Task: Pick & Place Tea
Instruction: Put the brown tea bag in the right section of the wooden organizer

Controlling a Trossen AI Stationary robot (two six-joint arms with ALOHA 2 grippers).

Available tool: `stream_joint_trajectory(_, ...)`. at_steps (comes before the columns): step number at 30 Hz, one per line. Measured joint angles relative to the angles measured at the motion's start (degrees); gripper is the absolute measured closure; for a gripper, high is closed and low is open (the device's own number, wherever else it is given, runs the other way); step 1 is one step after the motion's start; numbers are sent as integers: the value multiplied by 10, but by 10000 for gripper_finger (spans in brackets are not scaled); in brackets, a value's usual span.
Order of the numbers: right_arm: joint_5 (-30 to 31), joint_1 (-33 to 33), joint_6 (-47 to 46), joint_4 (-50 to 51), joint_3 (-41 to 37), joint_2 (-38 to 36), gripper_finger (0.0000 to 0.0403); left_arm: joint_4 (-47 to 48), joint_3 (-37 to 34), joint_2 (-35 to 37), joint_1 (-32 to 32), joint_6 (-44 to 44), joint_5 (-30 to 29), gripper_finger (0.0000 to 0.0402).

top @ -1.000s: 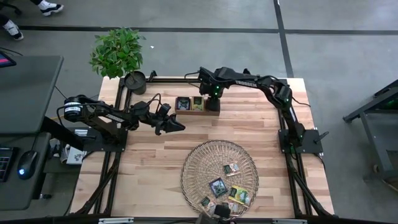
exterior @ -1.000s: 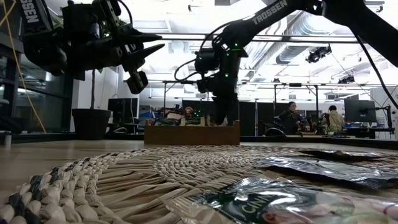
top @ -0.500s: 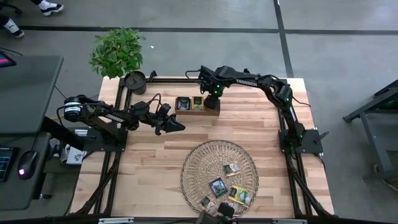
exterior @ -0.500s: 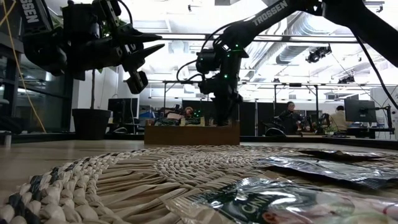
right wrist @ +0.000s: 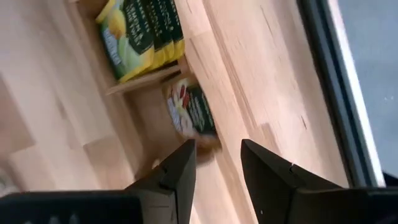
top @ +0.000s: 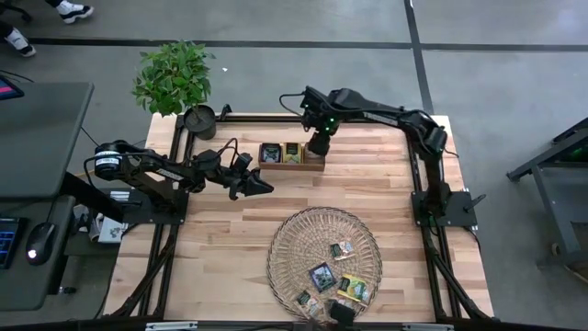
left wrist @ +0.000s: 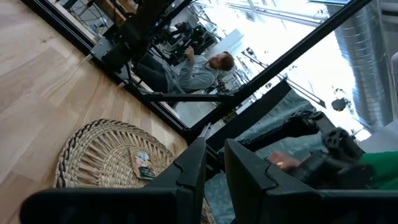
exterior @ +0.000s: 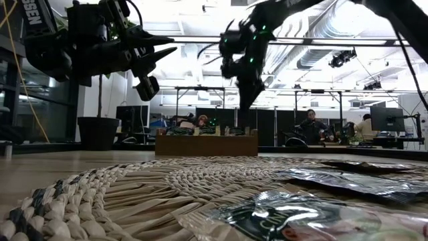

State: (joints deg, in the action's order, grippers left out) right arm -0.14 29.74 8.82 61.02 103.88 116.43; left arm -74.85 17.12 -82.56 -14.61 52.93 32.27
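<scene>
Above the far end of the table (top: 230, 230), the right tool (top: 318, 143) hangs just over the right end of a small wooden box (top: 292, 156). Its fingers (right wrist: 180, 171) stand a little apart and hold nothing. Beneath them the box shows one dark sachet (right wrist: 191, 111) in its end compartment and a row of yellow-green sachets (right wrist: 138, 32) in the next one (each set stands on edge). On the near side of the table lies a round woven tray (top: 323, 251) with several loose tea sachets (top: 322, 275) flat on it. The left tool (top: 260, 187) hovers left of the box, well apart from the tray, with its fingers (left wrist: 189, 171) narrow and empty.
</scene>
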Motion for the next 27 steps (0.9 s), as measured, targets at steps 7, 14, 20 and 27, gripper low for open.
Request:
stream_joint_trajectory(7,-33,-9,-25,69,0,-77,279,0,0,0,0,-1,0,344)
stream_joint_trajectory(14,-127,-42,-25,120,-28,-163,279,65,11,0,0,-30,-11,344)
stream_joint_trajectory(20,-129,-100,-90,63,-166,-279,279,165,55,0,6,-75,-5,344)
stream_joint_trajectory(27,-67,-215,-242,-101,-368,-407,279,284,125,0,52,-148,-18,344)
